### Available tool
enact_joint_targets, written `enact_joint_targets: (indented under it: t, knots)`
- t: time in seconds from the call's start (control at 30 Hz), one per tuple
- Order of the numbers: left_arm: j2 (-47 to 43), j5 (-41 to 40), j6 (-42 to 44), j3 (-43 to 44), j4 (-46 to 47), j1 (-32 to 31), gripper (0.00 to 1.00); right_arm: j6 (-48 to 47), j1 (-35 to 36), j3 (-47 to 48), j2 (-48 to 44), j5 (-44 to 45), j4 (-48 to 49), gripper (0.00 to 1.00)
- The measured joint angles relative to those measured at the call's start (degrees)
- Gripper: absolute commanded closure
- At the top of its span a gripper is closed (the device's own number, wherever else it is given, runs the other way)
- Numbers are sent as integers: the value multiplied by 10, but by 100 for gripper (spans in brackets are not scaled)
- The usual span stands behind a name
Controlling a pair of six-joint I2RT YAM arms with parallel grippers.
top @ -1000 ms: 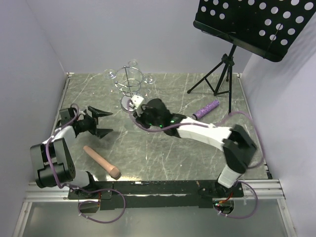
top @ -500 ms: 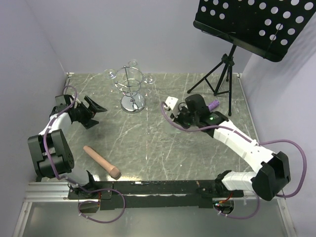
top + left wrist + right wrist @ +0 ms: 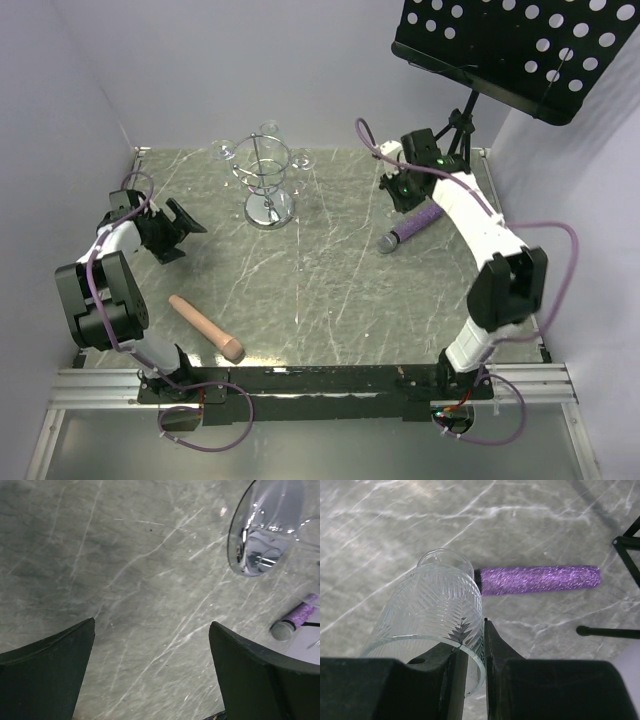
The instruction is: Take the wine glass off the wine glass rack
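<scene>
Right arm stretches to 2 o'clock, right gripper (image 3: pixel 476 645) clamped on the glass (image 3: pixel 437 607) rim, well apart from the rack (image 3: pixel 266 185) at 12. Left gripper (image 3: pixel 190 238), at 9, gapes. Other glasses (image 3: pixel 225 151) hang on the rack.

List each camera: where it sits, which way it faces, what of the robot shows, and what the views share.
Top external: above and behind the bases, looking down on the table; both whole arms show.
Left wrist: on the left arm, facing across the table toward the wine glass rack; the open left gripper shows.
Right wrist: on the right arm, facing down; the right gripper pinches the wine glass.
Shared: the purple microphone appears in all three.
</scene>
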Motion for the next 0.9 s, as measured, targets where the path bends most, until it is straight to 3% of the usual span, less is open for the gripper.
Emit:
enact_joint_targets:
  t: [0.23,0.9]
  knots:
    - [6,-7,9,18,-6,0,0,20,-2,71,95,29,-21,100]
    - [-33,-6,9,-22,3,0,0,34,-14,134,205,39,-32,100]
